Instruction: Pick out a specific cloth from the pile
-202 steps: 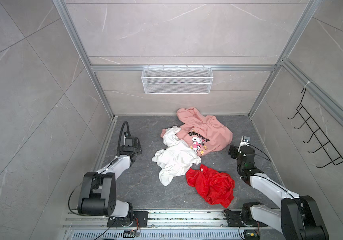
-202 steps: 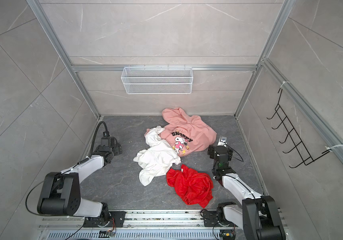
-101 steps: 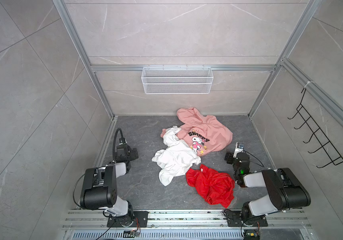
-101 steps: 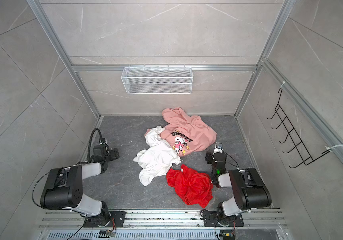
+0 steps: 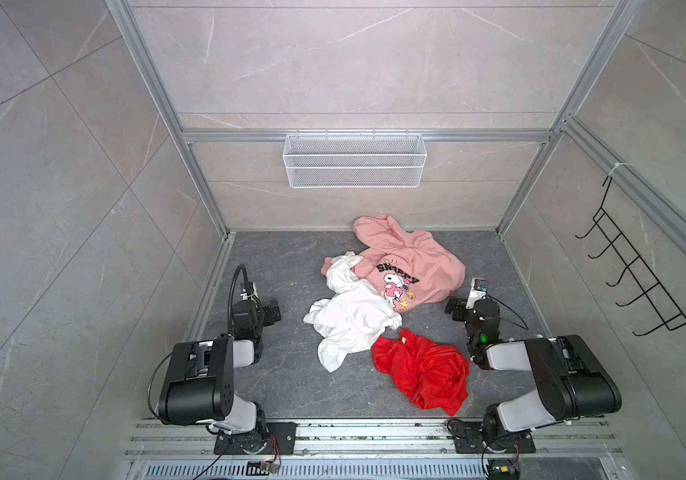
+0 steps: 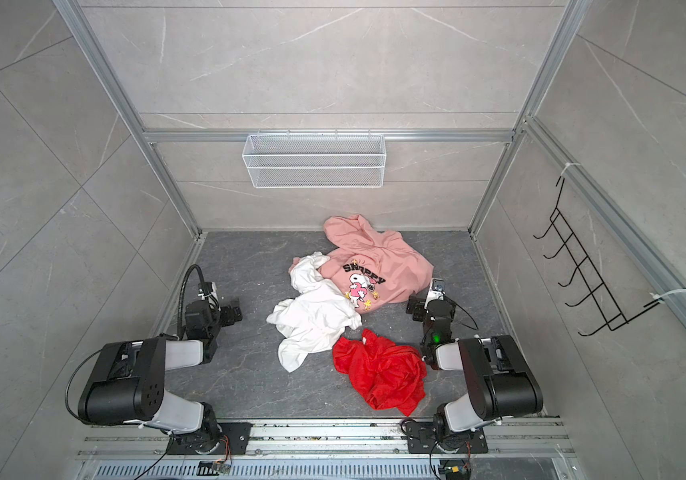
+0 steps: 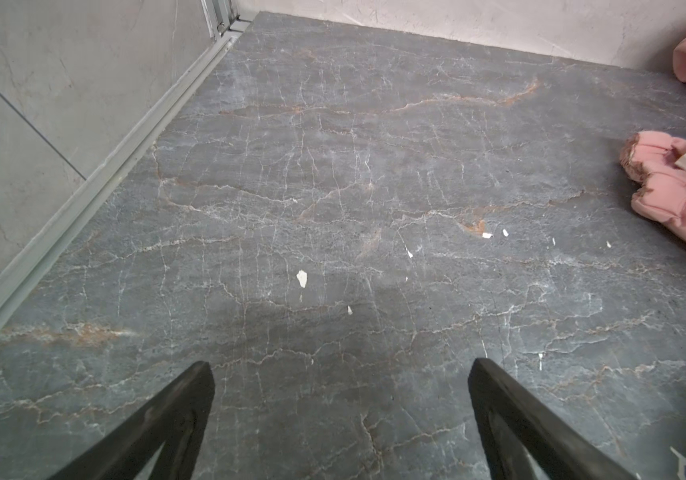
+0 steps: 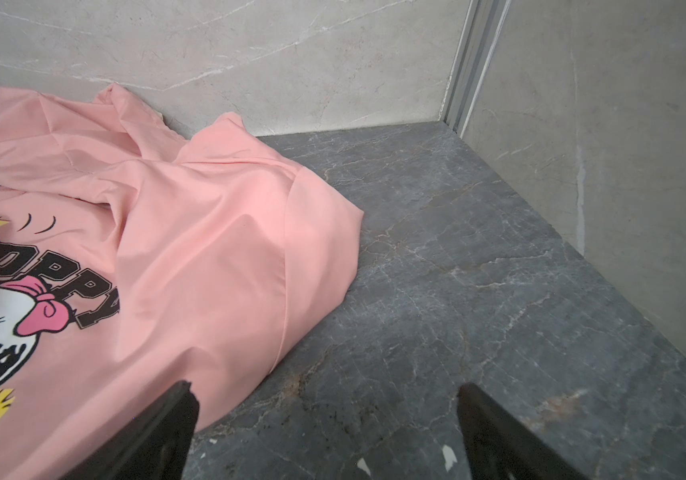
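Gaping empty, left claw (image 7: 341, 363), right claw (image 8: 324, 385), red cloth (image 5: 420, 370) nr pile (image 5: 354, 311), hoodie (image 8: 208, 249) cut off in wrist cams.

My counter (image 5: 283, 266) is grey and veined. On it lie a pink hoodie (image 5: 412, 257), white garment (image 5: 349, 320) and red cloth (image 5: 420, 374).

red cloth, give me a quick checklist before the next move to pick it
1. The red cloth lies exposed, nothing on top: ok.
2. The red cloth is apart from the white garment: cannot tell, their edges meet.
3. The right hand is open and empty: ok.
4. The left hand is open and empty: ok.
5. The right hand is aimed at the red cloth: not ok, it faces the pink hoodie.
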{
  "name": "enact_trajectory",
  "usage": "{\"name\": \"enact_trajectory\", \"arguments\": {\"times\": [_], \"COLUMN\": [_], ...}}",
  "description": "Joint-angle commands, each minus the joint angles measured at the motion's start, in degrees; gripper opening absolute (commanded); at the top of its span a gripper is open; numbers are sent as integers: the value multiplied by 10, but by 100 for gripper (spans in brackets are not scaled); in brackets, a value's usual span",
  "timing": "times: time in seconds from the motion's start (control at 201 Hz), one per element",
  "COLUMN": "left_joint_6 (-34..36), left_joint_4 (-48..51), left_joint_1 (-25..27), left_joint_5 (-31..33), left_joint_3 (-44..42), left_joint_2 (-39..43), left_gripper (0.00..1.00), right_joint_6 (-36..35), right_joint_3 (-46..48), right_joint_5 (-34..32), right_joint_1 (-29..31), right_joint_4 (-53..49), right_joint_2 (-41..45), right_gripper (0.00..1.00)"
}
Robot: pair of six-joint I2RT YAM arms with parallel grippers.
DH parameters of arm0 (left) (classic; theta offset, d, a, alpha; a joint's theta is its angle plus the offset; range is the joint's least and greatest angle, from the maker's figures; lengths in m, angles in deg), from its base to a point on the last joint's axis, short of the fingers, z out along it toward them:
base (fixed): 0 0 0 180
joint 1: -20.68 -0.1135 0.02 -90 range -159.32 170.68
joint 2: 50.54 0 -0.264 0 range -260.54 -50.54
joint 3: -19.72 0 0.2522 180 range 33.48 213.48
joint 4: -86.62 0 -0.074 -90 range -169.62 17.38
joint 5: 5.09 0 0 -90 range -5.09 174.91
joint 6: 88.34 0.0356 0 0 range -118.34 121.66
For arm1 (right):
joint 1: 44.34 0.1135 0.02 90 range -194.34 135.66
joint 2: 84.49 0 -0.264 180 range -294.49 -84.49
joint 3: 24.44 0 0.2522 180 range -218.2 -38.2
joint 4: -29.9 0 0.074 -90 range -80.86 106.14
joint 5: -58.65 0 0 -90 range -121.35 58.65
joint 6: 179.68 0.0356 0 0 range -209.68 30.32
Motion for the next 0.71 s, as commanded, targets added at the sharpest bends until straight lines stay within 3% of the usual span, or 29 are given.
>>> {"name": "enact_trajectory", "arguments": {"times": [0.0, 0.214, 0.333, 0.702], "left_joint_6": [20, 21, 21, 21], "left_joint_4": [-47, -43, -42, -46], "left_joint_1": [4, 5, 4, 6], "left_joint_5": [-4, -2, -1, -1], "left_joint_3": [1, 4, 5, 1], "left_joint_2": [-2, -4, -4, -3], "left_gripper": [98, 98, 98, 97], "right_joint_6": [-7, -8, -15, -13], "right_joint_3": [-7, -9, -26, -27], "right_joint_5": [5, 5, 57, 84], "right_joint_1": [-2, -1, -6, -15], "right_joint_4": [6, 4, -29, -31], "right_joint_2": [-3, -4, -6, -5], "right_gripper": [100, 100, 100, 100]}}
